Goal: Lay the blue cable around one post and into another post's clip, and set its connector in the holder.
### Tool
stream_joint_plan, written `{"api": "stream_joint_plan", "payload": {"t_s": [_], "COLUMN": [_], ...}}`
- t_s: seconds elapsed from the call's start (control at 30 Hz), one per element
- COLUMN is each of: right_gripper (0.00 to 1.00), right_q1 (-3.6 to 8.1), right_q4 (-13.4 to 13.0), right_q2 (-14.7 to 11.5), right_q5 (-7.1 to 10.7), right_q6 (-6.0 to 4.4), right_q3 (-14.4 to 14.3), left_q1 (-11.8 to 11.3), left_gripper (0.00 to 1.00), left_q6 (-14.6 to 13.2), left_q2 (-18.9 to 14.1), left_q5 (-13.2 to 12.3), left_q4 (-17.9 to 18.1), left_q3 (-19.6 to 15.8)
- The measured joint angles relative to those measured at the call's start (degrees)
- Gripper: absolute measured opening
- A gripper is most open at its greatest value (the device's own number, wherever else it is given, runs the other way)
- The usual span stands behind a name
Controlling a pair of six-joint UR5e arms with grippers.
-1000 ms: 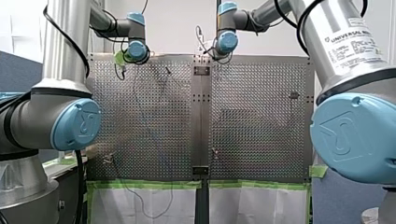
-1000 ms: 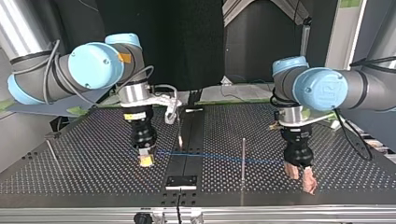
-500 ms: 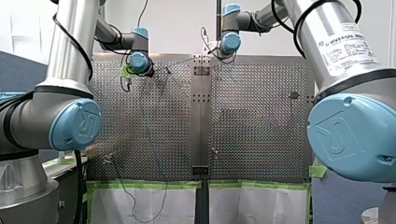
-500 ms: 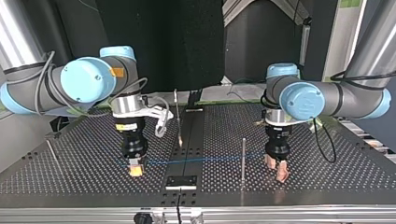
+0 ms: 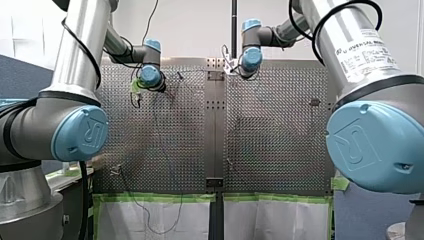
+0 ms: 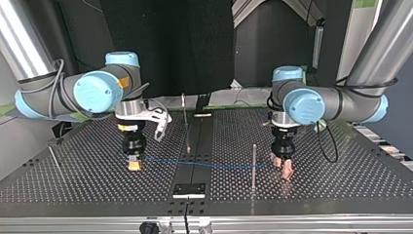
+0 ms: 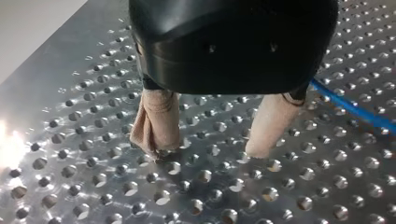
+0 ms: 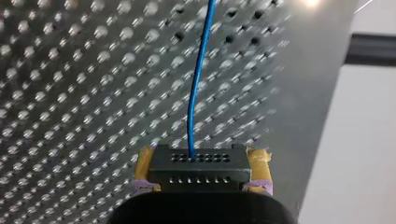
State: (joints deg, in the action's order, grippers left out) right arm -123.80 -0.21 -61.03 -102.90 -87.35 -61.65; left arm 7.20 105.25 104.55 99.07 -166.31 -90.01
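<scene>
Right jaws pinch the connector (image 8: pixel 196 167), left jaws spread; arm label (image 5: pixel 367 52) reads "UNIVERSAL".

A robotics lab — my left arm (image 5: pixel 75 131) and my right arm (image 5: pixel 372 145), industrial machines with blue joint caps, flank a perforated metal counter (image 6: pixel 97 187) edged in green tape (image 5: pixel 160 198), a dark backdrop (image 6: pixel 195 44) behind.

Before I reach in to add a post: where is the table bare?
Top view: bare between the thin rod and black plate at near left, and at right past my left arm. Crowded in the middle, where the blue cable passes two posts.
</scene>
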Motion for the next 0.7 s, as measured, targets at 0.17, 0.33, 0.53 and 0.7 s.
{"api": "stream_joint_plan", "payload": {"t_s": [0.17,0.33,0.53,0.7], "right_gripper": [0.2,0.2,0.2,0.2], "right_q1": [0.98,2.98,5.64,7.99], "right_q4": [-2.38,-4.91,-7.63,-9.98], "right_q2": [0.95,3.18,5.86,8.21], "right_q5": [-0.17,-0.59,-0.26,-0.59], "right_q6": [-1.91,-3.41,-5.7,-6.94], "right_q3": [-2.41,-4.96,-7.67,-10.03], "left_q1": [0.25,0.42,0.75,1.13], "left_gripper": [1.0,1.0,1.0,1.0], "left_q6": [0.15,0.28,0.42,0.41], "left_q2": [0.01,0.0,-0.02,-0.02], "left_q5": [-0.29,-0.46,-0.82,-0.89], "left_q4": [0.3,0.35,0.36,0.24], "left_q3": [-0.46,-0.5,-0.51,-0.5]}}
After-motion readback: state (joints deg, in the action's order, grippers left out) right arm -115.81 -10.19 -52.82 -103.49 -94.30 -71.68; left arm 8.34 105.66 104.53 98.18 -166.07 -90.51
